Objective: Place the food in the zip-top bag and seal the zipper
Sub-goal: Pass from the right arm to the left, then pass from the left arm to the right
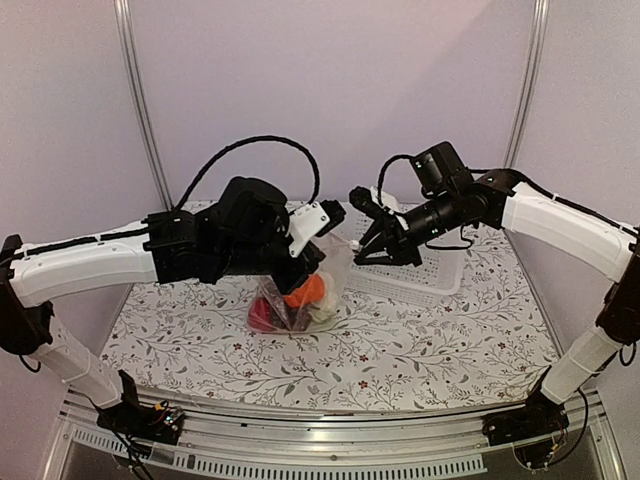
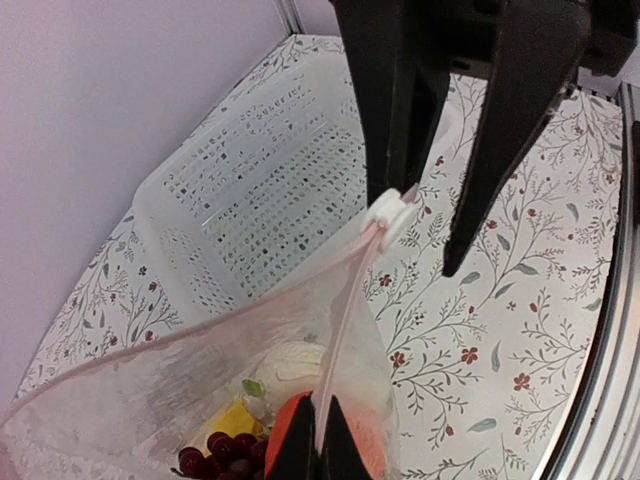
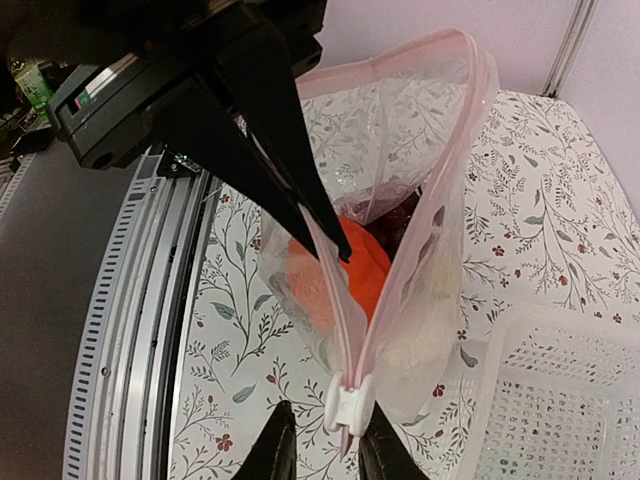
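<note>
**Bag pinched over the flowered surface, mouth part open**

You work on a white surface printed with leafy sprigs (image 1: 450, 340), with pale lilac walls (image 1: 330, 80) behind it. Your left hand (image 3: 335, 250) is clamped on the pinkish zipper strip (image 3: 430, 235) of the clear crinkly zip-top bag (image 3: 400, 130), whose mouth gapes beyond that pinch. Your right hand (image 3: 330, 440) stands slightly open around the white slider clip (image 3: 345, 405) and grips nothing. An orange round fruit (image 3: 365, 275), a white cauliflower (image 3: 420, 340) and dark purple grapes (image 2: 225, 452) sit inside. From above, the left hand covers the bag's top.
</note>
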`<state>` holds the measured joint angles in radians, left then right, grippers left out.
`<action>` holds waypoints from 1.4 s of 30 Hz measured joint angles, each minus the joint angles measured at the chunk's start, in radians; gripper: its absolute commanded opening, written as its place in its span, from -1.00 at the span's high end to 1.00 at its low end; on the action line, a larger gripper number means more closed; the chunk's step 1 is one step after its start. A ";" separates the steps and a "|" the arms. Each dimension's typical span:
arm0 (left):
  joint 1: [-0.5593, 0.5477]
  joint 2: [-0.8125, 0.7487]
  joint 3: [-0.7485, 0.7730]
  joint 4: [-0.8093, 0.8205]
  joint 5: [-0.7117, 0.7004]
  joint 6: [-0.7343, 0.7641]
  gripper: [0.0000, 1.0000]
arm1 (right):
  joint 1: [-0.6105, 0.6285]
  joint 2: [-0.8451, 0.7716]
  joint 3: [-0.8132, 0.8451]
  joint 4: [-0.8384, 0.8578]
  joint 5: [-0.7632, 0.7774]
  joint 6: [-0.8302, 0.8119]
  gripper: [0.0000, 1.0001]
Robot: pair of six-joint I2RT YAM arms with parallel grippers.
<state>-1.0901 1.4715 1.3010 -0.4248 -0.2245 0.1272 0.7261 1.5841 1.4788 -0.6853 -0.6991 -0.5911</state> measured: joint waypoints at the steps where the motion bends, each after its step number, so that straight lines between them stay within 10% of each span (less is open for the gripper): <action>1: 0.000 -0.006 -0.001 0.001 0.005 -0.003 1.00 | 0.000 -0.006 -0.014 0.016 -0.005 -0.002 0.53; 22: 0.031 -0.090 -0.027 0.069 0.192 -0.102 1.00 | 0.000 -0.090 -0.123 0.284 -0.016 0.033 0.16; 42: 0.042 -0.096 -0.048 0.087 0.210 -0.106 1.00 | -0.029 -0.042 -0.077 0.306 -0.071 0.053 0.26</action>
<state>-1.0481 1.3758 1.2526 -0.3382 -0.0143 0.0216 0.6975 1.5425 1.4014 -0.3798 -0.7700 -0.5385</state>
